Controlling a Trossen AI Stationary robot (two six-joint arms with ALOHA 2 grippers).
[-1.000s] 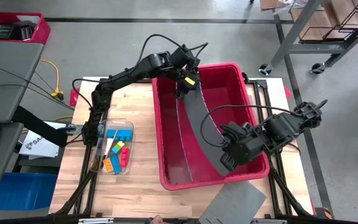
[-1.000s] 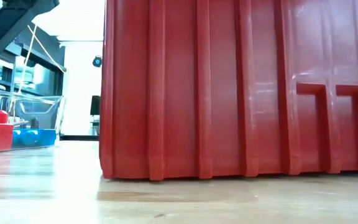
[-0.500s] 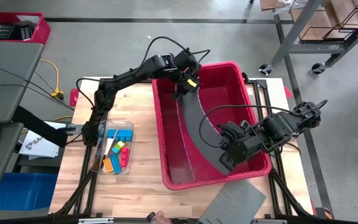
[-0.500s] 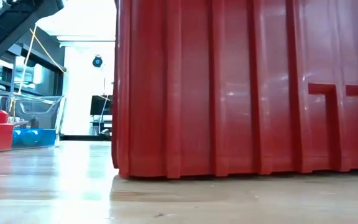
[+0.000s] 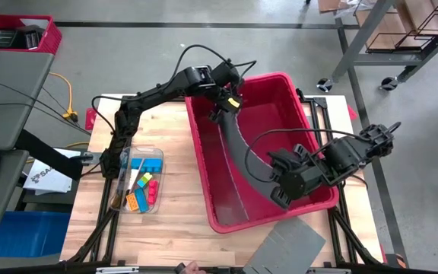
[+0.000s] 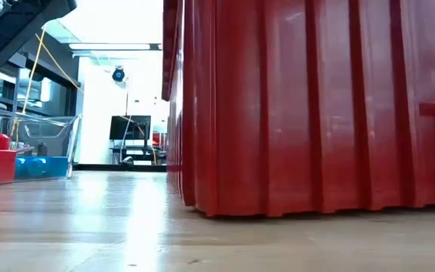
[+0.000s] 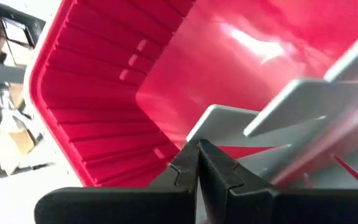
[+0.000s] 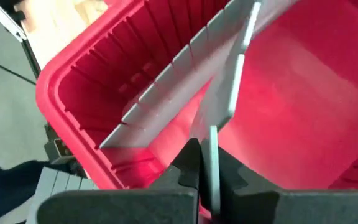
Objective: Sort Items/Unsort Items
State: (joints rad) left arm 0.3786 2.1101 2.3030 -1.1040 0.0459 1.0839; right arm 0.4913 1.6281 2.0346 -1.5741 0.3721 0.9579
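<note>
- We count one large red bin [image 5: 295, 114] on the table [image 5: 173, 221].
- We count three grey divider panels: two long panels inside the bin, one flat panel [image 5: 287, 247] lying on the table near its front edge.
- We count one clear tray [image 5: 155, 171] of small items beside the bin.
- In that tray we make out one long blue block [image 5: 151, 164], one orange block [image 5: 134, 202], one yellow piece [image 5: 144, 180], one small blue piece [image 5: 140, 194], one green piece [image 5: 148, 176] and red pieces [image 5: 152, 192] too tightly packed to count.
- We count two dark robot arms, so two grippers: the left gripper [image 5: 220, 111] and the right gripper [image 5: 281, 199].
</note>
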